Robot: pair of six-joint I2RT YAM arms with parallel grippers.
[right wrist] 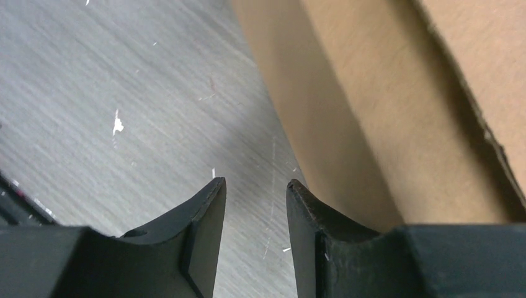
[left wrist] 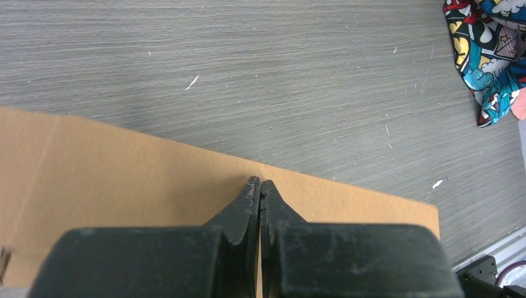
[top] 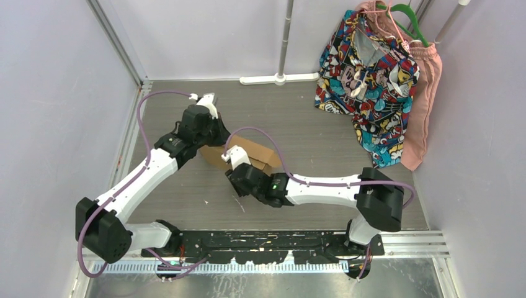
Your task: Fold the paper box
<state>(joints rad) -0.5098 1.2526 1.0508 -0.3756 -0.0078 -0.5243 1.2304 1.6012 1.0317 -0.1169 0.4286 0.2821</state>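
Left wrist: flat, matte-brown paper box [left wrist: 124,167]

2 arms [top: 149,174] w/ white shells, black joints, purple cables [top: 250,128], black tapered fingers [right wrist: 201,239], 2 green LEDs [top: 273,184].

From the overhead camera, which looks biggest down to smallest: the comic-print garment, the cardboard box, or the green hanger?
Largest: comic-print garment
Next: paper box, though it is partly covered
Smallest: green hanger, only its top showing
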